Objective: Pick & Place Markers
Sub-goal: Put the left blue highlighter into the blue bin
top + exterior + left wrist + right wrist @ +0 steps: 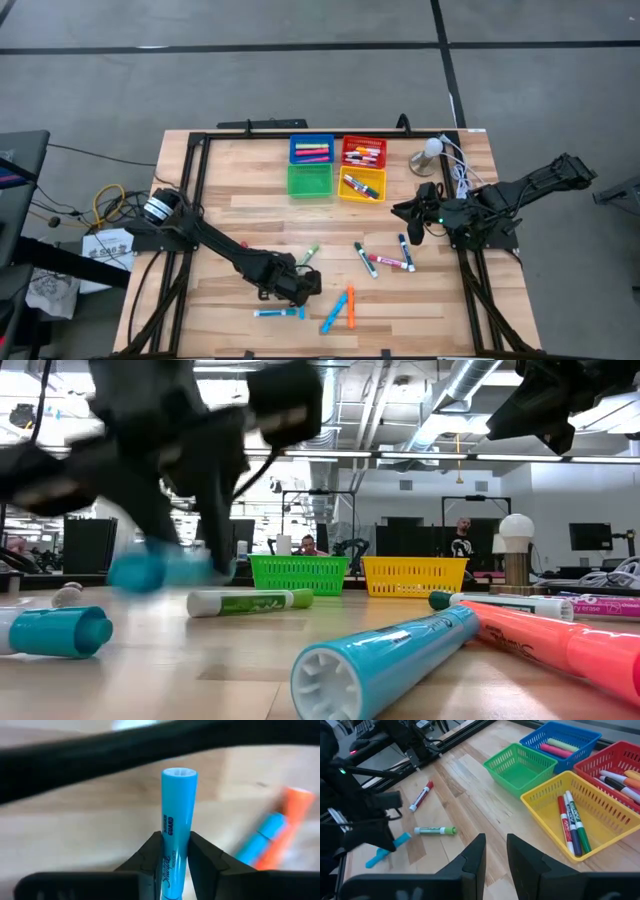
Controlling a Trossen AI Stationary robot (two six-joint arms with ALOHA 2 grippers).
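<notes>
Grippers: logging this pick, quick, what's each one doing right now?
Left end effector: closed on a blue marker, low over the table.
Right end effector: empty, fingers near together, waiting beside the bins.

1. We see even, bright overhead light on the surface [250, 215] in the high view; shadows are soft.
2. In the low view, ceiling strip lights [520, 457] glare behind the dark, motion-blurred left arm [190, 450].
3. Nearest the low camera, the blue marker [385, 660] is fairly sharp.
4. Beyond the sharp held marker [176, 830], the left wrist background smears.
</notes>
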